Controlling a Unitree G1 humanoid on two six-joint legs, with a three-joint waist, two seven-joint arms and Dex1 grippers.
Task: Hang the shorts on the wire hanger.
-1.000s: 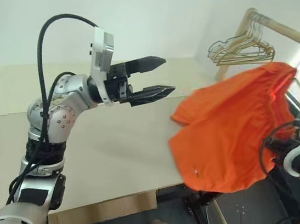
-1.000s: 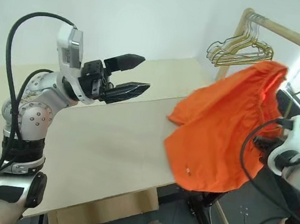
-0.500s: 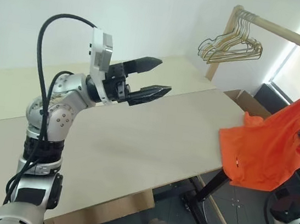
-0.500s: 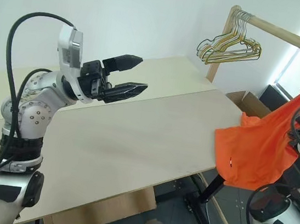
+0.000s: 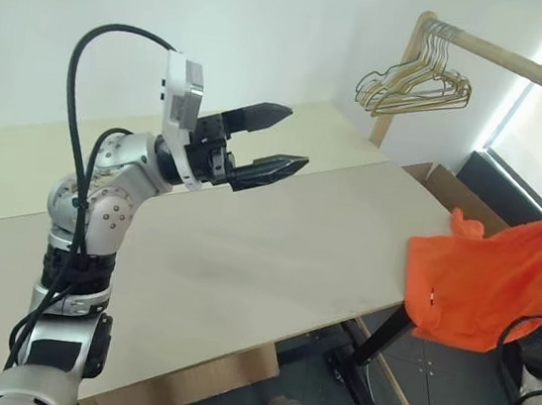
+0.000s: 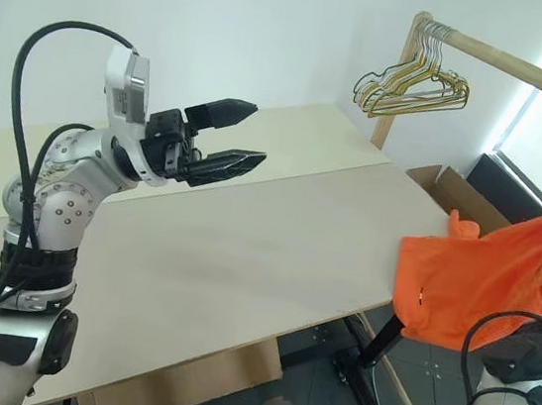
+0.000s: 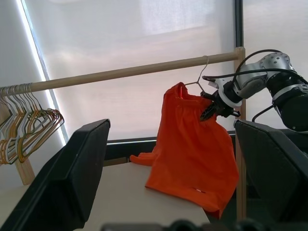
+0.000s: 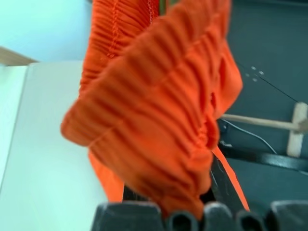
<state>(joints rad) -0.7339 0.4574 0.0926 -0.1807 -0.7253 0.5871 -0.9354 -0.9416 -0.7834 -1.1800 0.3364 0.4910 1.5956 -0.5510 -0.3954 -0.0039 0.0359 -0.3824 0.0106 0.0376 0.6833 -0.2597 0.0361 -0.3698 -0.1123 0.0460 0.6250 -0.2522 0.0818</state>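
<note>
One bright-orange, perhaps crumpled, shorts (image 5: 487, 291)

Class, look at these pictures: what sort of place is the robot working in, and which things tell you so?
Probably an indoor test room set up for laundry practice. A wooden clothes rail holds a bunch of gold hangers, a pale bare table stands before a plain white wall, and orange shorts hang from a wire hanger.

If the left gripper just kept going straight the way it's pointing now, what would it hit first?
Probably the shorts. The open left gripper points across the table toward them, hanging from the right gripper by the wooden rail. Nothing nearer shows between its fingers, though depth is unclear.
</note>
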